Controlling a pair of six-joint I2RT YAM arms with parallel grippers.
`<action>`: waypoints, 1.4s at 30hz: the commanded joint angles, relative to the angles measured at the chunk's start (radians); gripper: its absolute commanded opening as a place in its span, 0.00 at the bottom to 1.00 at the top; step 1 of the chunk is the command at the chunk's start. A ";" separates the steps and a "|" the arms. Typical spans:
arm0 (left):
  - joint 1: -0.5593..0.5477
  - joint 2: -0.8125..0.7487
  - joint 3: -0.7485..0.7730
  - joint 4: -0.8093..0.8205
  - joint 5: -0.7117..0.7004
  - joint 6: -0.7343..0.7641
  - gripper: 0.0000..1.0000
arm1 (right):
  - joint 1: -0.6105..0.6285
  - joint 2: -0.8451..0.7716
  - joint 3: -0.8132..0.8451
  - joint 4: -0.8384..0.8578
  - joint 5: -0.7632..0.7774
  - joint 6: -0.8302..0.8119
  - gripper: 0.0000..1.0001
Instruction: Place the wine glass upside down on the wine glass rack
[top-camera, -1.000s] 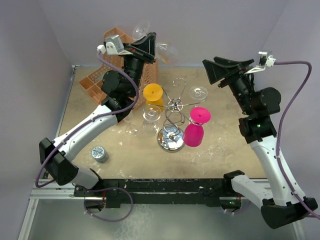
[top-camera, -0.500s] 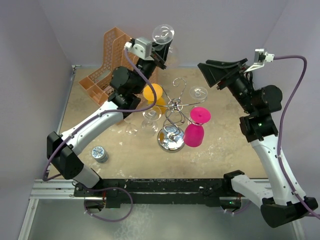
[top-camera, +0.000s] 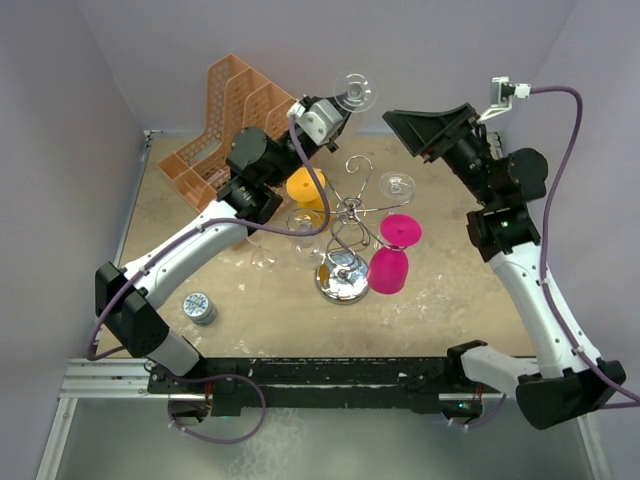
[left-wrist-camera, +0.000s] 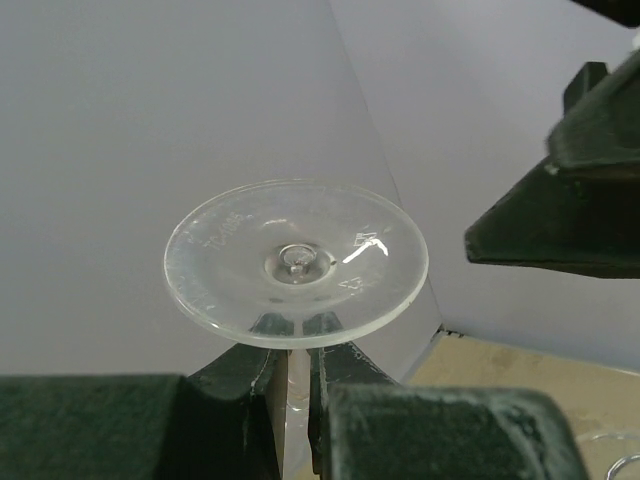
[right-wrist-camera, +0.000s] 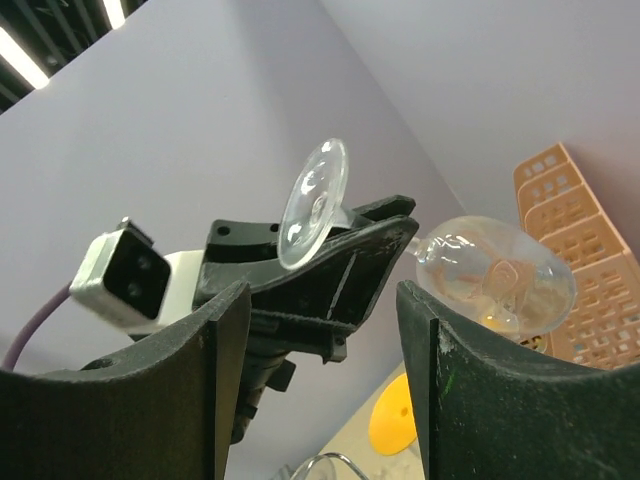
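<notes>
The wine glass (right-wrist-camera: 495, 268) is held clear of the tabletop (top-camera: 450, 300), above its far edge and beyond the wine glass rack (top-camera: 350, 212). It is carried upside down at a tilt. The left tool (left-wrist-camera: 297, 350) is closed on the stem directly under the foot (left-wrist-camera: 296, 262). In the right wrist view, the bowl projects from the opposite side of that tool. The right tool (top-camera: 410, 132) is open and empty, and is raised to the right of the glass with its fingers pointing towards it.

Handling properties, as judged:
- The glass is thin, clear and rigid. It is expected to be light, and brittle under any knock against the wire.
- The surface is smooth, so slip or rotation within the pads is to be expected.
- The stem is the only narrow, parallel section and is the recommended place of hold. The bowl is too wide and too fragile to be clamped.

For hanging, the foot must be passed over a free loop arm with the stem in the slot. The present hold leaves little stem exposed beneath the foot, so a hold nearer the bowl is advised.

Four arms of the rack are seen to be occupied: an orange glass (top-camera: 306, 188), a pink glass (top-camera: 390, 255) and two clear glasses (top-camera: 397, 185).
</notes>
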 joint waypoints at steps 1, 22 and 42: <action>0.003 -0.037 0.054 0.003 0.086 0.124 0.00 | 0.003 0.022 0.061 0.077 -0.046 0.071 0.61; 0.003 -0.074 0.015 0.006 0.145 0.176 0.00 | 0.002 0.063 0.069 0.043 -0.004 0.042 0.53; 0.001 -0.066 0.045 -0.120 0.255 0.214 0.00 | 0.002 0.132 0.081 0.142 -0.145 0.119 0.16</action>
